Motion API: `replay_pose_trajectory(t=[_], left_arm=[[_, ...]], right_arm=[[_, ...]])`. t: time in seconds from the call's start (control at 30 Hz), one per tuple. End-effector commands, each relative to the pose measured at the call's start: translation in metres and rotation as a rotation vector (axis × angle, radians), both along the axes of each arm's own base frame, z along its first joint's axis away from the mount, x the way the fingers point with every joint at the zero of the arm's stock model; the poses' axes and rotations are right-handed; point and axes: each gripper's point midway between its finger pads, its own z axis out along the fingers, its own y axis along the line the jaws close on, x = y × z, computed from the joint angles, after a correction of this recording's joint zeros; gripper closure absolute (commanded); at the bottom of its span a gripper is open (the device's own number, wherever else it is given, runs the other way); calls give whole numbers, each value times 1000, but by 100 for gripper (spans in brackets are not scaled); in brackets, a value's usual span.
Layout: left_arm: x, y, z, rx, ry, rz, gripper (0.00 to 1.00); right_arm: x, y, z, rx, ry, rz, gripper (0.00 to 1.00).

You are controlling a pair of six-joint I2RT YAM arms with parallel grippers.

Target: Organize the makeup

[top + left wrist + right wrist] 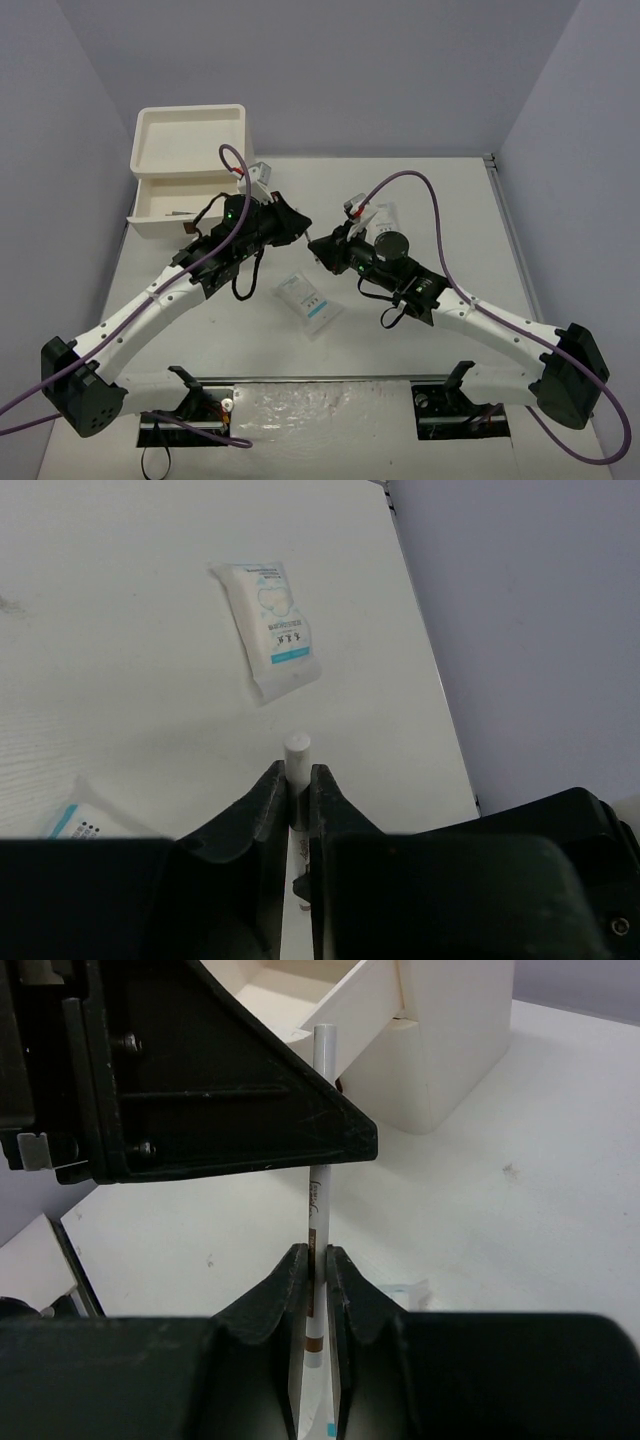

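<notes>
White tabletop (450, 200) and pale lilac walls framed the work. Nearest the bases, one flat white packet (308, 303) with blue print lay loose between the arms. Just beyond it the two pincers met over the middle. The left gripper (296, 780) was pinched tight on one end of a thin white stick (320, 1110). The right gripper (318, 1260) was closed on its shaft by a brown band, and the stick seemed clear of the table. A second packet (380, 215) lay behind the right wrist. Farthest left stood the drawer box (190, 170), drawers pulled open. Sorting looked barely underway: stick mid-transfer, both packets unsorted.
</notes>
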Motion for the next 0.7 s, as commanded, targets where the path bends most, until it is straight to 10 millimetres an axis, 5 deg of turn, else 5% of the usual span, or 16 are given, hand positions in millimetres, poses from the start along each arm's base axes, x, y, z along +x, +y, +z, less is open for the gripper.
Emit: replay_pose_trajectory(t=[0.0, 0.13, 0.23, 0.3, 0.6, 0.67], left_arm=[[6, -1, 51, -92, -124, 28, 100], [8, 7, 47, -79, -134, 65, 100], [12, 26, 51, -53, -160, 142, 100], [24, 53, 54, -32, -175, 238, 100], [79, 188, 78, -188, -216, 629, 100], [86, 204, 84, -238, -227, 672, 100]], right_arm=[[5, 4, 59, 133, -122, -11, 83], [8, 0, 63, 126, -125, -37, 47], [11, -10, 62, 99, -122, -83, 16], [11, -20, 65, 83, -134, -114, 5], [9, -59, 55, 0, -141, -226, 0], [7, -62, 53, -7, -138, -229, 0]])
